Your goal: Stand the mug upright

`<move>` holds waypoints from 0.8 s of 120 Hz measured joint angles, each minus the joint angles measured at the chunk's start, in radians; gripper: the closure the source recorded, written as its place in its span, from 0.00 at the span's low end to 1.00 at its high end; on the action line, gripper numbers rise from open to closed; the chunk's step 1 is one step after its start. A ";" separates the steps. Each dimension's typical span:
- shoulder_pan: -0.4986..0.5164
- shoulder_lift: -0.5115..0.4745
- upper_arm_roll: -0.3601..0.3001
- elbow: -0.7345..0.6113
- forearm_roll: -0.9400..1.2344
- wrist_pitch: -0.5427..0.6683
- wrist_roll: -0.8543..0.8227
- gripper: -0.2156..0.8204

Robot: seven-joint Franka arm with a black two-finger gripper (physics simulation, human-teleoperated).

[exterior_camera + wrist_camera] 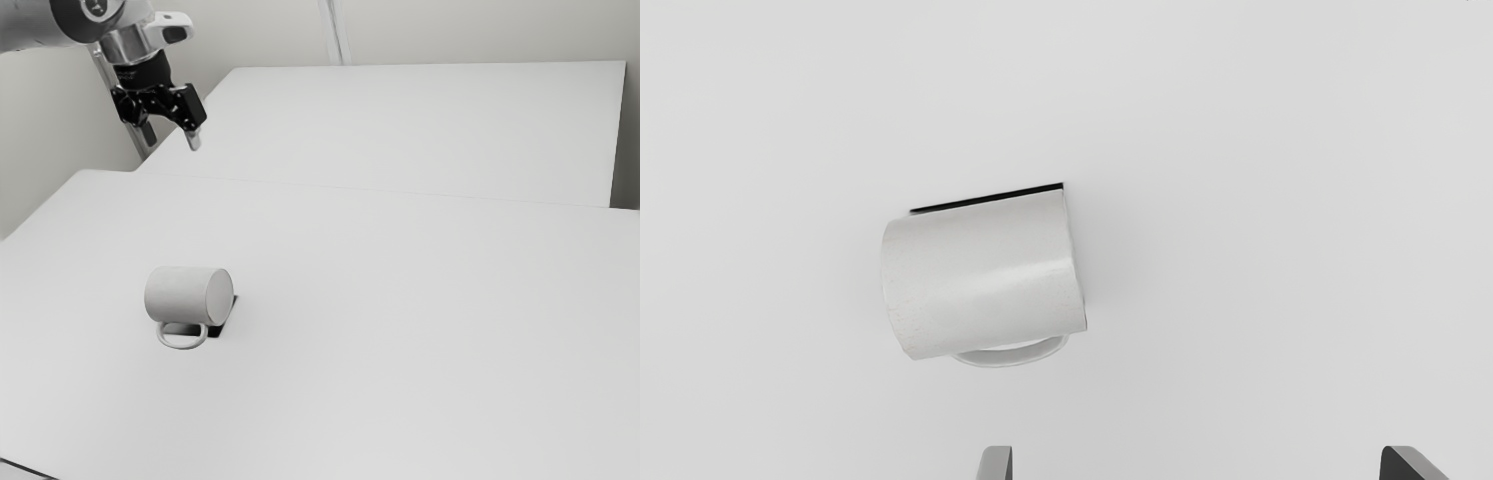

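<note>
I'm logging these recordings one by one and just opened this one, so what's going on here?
Nothing is being handled at this moment. The Franka arm's gripper hangs open, well clear of the white mug, which lies on its side on the table over a thin black patch. The mug is not yet upright.

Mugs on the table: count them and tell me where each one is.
1. The mug lies on its side on the table, partly over a flat black patch, in the exterior view's left half. No other mug appears to be hidden.
</note>
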 joint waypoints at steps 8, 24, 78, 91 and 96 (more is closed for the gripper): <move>-0.026 -0.011 0.033 -0.023 -0.005 0.022 0.000 0.21; -0.045 -0.018 0.064 -0.044 -0.030 0.050 -0.001 0.21; 0.142 0.129 0.363 -0.312 -0.453 0.147 0.193 0.21; 0.140 0.155 0.373 -0.409 -0.599 0.185 0.271 0.21; 0.141 0.159 0.391 -0.449 -0.664 0.197 0.304 0.21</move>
